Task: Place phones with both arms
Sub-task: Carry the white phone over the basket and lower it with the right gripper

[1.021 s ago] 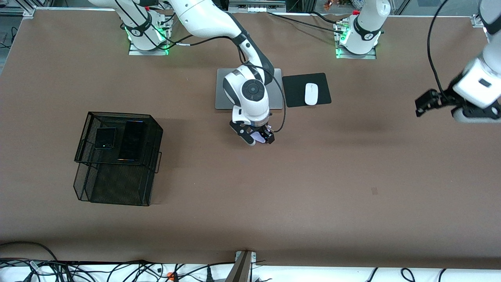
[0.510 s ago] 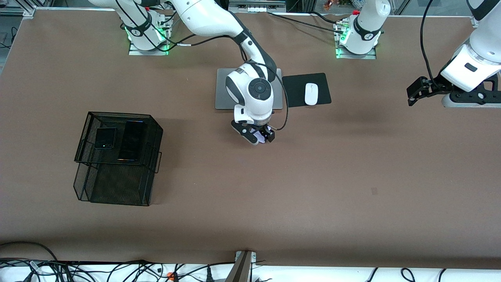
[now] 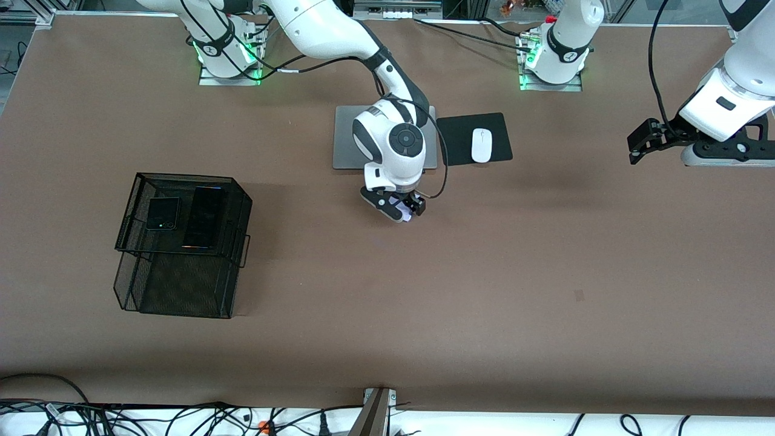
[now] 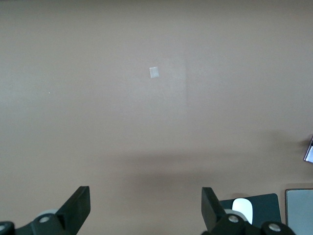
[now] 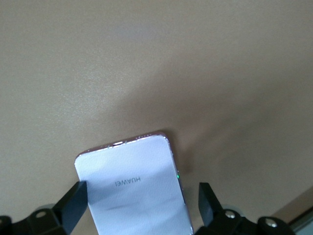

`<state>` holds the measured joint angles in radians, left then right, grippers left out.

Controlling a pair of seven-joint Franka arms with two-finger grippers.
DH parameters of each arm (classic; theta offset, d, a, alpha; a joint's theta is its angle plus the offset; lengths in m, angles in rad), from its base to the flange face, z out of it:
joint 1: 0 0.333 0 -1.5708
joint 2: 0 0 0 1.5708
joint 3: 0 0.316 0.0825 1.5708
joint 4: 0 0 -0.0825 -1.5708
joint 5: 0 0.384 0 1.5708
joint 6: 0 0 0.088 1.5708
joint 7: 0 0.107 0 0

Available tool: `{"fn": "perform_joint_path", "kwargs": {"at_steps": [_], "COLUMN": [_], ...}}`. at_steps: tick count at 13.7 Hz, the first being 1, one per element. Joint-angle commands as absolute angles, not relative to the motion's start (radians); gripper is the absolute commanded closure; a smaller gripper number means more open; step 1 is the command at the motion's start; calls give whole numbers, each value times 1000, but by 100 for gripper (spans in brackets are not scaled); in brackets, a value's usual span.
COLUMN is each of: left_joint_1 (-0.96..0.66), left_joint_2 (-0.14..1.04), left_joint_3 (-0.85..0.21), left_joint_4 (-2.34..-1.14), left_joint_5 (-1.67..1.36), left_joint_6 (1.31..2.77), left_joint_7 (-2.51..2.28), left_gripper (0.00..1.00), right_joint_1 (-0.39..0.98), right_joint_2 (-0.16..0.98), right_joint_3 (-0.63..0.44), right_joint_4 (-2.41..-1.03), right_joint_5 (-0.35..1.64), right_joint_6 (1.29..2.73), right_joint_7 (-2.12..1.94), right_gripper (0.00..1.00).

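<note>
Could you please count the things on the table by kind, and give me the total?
Phones: 3 (small black phone, long black phone, both in the mesh basket; pale phone between the right claw fingers)
Baskets: 1
Laptops: 1 (laptop)
Mice: 1 (mouse)
Mouse pads: 1 (mouse pad)
Total: 7

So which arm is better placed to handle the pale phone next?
Right: its claw is open astride the pale phone near the laptop. The left claw waits open, high at its table end.
</note>
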<state>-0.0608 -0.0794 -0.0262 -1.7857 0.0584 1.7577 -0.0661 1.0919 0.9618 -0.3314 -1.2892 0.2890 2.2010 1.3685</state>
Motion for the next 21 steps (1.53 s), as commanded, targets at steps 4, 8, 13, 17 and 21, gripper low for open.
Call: {"fn": "perform_joint_path", "kwargs": {"at_steps": [4,8,13,17,21], "left_joint_1": [-67,-67,-66,-66,-67], "left_joint_2": [-64,-63,-64,-22,5], "left_joint_3": [-20,-20,-17,-14,-15], "left_joint_4": [-1752,-1749,-1747,-1669,-1602], "left_joint_5": [54,54,54,52,41], "left_joint_6": [1759,1759,1756,1732,1654], "left_joint_7": [-54,-54,-55,-55,-57], "left_gripper": [0,0,0,0,0], "right_joint_1": [1101,1101,1079,936,792], "right_joint_2": [989,989,890,712,620], "right_joint_3": [-328,-328,-354,-377,-555], "right_joint_4": [-1285,-1285,-1243,-1244,-1247], "right_joint_5": [276,275,276,275,284], "right_joint_6": [2273,2273,2076,1831,1608], "right_joint_7": [1359,1345,1240,895,368], "right_gripper": [0,34,93,93,93]}}
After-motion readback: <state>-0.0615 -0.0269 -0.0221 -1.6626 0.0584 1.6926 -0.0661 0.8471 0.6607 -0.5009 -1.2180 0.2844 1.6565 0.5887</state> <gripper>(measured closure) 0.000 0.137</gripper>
